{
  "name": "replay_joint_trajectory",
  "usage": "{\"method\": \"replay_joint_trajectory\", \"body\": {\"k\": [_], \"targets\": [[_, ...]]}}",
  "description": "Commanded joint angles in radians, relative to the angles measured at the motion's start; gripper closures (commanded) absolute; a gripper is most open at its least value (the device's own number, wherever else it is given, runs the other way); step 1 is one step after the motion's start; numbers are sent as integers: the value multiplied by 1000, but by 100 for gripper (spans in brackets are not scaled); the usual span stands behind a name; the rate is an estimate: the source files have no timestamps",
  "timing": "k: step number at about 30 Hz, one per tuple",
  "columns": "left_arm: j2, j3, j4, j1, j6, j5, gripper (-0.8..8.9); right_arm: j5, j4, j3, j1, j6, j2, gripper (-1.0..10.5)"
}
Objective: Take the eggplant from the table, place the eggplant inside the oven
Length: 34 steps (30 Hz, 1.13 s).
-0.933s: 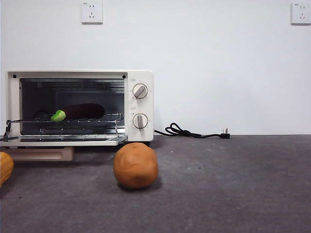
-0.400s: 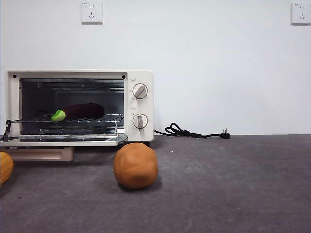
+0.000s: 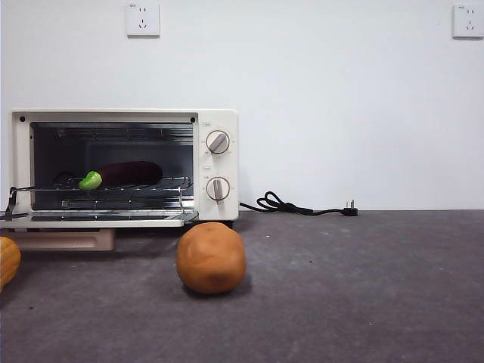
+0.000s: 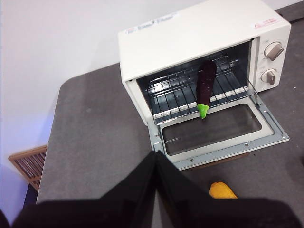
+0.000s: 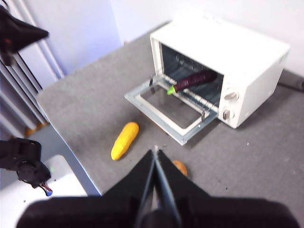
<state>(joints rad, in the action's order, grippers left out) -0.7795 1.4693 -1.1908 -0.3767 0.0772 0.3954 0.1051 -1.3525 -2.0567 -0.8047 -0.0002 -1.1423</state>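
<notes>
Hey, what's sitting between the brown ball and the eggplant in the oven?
Only the oven's dropped-open door lies between ball and eggplant, which rests on the wire rack; front view.

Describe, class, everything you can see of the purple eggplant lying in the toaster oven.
The glossy dark purple toy eggplant is long and slim, with a bright green stem cap at one end; it looks like smooth plastic. It lies on its side on the wire rack inside the small cream-white toaster oven, whose glass door hangs open and flat. The cap points toward the open front, just past the rack's front edge. Only the rack touches it; neither claw is near it.
</notes>
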Motion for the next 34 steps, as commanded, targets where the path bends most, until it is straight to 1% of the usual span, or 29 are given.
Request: {"method": "replay_joint_trajectory", "body": {"k": [1, 3, 6, 9, 11, 13, 14, 16, 18, 23, 25, 28, 29, 34], "targets": [[2, -8, 23, 30, 2, -14, 822, 3, -23, 2, -2, -2, 47, 959], [0, -8, 49, 56, 23, -37, 822, 3, -23, 8, -2, -1, 83, 959], [-21, -8, 127, 109, 45, -102, 823, -1, -24, 22, -2, 0, 140, 959], [-76, -8, 188, 193, 49, -249, 822, -2, -24, 30, -2, 3, 187, 959], [-127, -8, 199, 271, 49, -354, 822, -2, -24, 31, -2, 11, 212, 959], [-198, -8, 202, 373, 49, -480, 822, -10, -24, 31, -2, 18, 235, 959], [-226, -8, 211, 412, 37, -537, 822, -14, -24, 31, -2, 19, 244, 959], [-283, -8, 269, 469, -38, -690, 822, -29, -24, 31, -2, 21, 264, 959], [-322, -8, 314, 518, -45, -764, 822, -32, -24, 31, -2, 24, 280, 959], [-407, -8, 334, 580, -29, -804, 822, -36, -24, 32, -2, 34, 296, 959], [-449, -10, 324, 614, -19, -809, 822, -67, -24, 33, -2, 33, 296, 959], [-502, -27, 322, 660, -14, -879, 822, -115, -24, 40, -2, 26, 296, 959], [-516, -37, 323, 674, -9, -897, 822, -115, -24, 43, -2, 25, 296, 959], [-594, -123, 352, 722, 42, -909, 822, -117, -24, 59, -2, 27, 296, 959]]}}
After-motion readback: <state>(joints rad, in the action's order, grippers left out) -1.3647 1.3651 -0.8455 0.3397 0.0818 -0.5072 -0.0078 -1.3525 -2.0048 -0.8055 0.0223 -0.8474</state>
